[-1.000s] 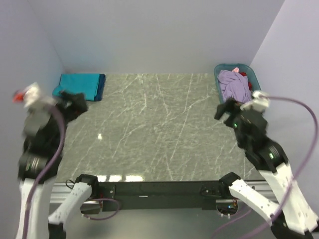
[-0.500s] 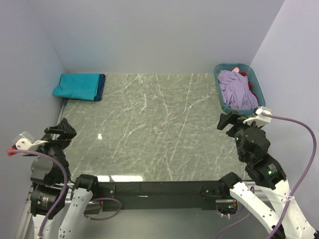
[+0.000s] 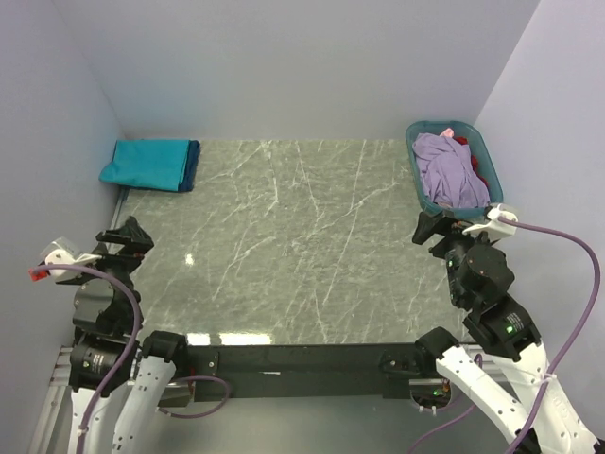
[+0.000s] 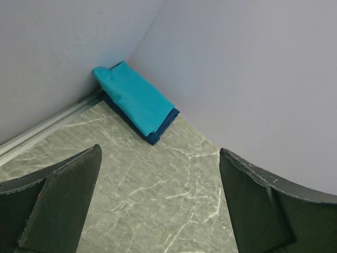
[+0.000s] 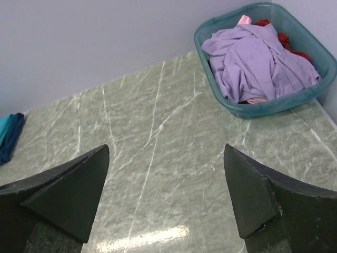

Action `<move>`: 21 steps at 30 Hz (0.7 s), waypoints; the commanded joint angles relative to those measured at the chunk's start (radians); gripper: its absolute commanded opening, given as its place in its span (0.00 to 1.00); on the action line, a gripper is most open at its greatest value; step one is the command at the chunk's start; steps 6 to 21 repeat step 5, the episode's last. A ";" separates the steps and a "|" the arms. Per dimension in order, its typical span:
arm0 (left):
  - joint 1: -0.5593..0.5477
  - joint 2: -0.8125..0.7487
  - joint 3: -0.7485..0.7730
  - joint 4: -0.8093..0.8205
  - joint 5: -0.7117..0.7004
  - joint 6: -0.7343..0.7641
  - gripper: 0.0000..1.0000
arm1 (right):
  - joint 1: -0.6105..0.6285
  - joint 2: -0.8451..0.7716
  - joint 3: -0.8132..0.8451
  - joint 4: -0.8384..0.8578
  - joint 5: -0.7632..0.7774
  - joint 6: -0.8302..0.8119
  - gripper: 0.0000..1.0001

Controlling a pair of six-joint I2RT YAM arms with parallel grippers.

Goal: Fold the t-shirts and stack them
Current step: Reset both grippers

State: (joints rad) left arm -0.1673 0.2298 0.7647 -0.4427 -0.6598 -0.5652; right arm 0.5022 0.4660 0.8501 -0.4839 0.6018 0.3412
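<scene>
1. Grey-green marbled table [image 3: 284, 236], glossy, closed in by pale lavender walls [image 3: 284, 66] on the left, far and right sides. A black base rail [image 3: 302, 359] runs along the near edge.
2. Left gripper [image 3: 125, 238], black, at the near-left edge of the table, raised off the surface and aimed at the far-left corner. Jaws are spread wide with nothing between them. In the wrist view its dark wedge fingers [image 4: 63, 200] frame bare marble. A purple cable [image 3: 113, 312] loops down the arm.
3. Teal t-shirt [image 3: 146, 163], folded into a flat rectangle and tucked into the far-left corner against the walls. It is the top item of a stack of two.
4. Navy t-shirt [image 3: 194, 165], folded, directly under the teal one. It shows only as a dark strip along the stack's right edge.
5. Right gripper [image 3: 430, 227], black, at the right side of the table, near the basket's front end and raised off the surface. Jaws are spread wide and empty, with the fingers [image 5: 68, 190] far apart in the wrist view. A second purple cable [image 3: 567, 236] arcs off to the right.
6. Basket [image 3: 452, 126], teal-blue plastic, in the far-right corner beside the right wall.
7. Lavender t-shirt [image 3: 446, 170], unfolded and crumpled, uppermost in the basket and filling most of it.
8. Red t-shirt [image 5: 292, 45], crumpled and mostly buried under the lavender one, showing at the basket's far-right side.
</scene>
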 commanded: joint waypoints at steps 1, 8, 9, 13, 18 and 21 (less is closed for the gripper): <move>0.002 0.009 -0.016 0.055 0.025 -0.021 0.99 | -0.001 0.000 -0.008 0.053 0.012 -0.008 0.95; 0.002 0.013 -0.024 0.056 0.022 -0.021 1.00 | -0.001 0.002 -0.013 0.065 0.018 -0.016 0.95; 0.002 0.013 -0.024 0.056 0.022 -0.021 1.00 | -0.001 0.002 -0.013 0.065 0.018 -0.016 0.95; 0.002 0.013 -0.024 0.056 0.022 -0.021 1.00 | -0.001 0.002 -0.013 0.065 0.018 -0.016 0.95; 0.002 0.013 -0.024 0.056 0.022 -0.021 1.00 | -0.001 0.002 -0.013 0.065 0.018 -0.016 0.95; 0.002 0.013 -0.024 0.056 0.022 -0.021 1.00 | -0.001 0.002 -0.013 0.065 0.018 -0.016 0.95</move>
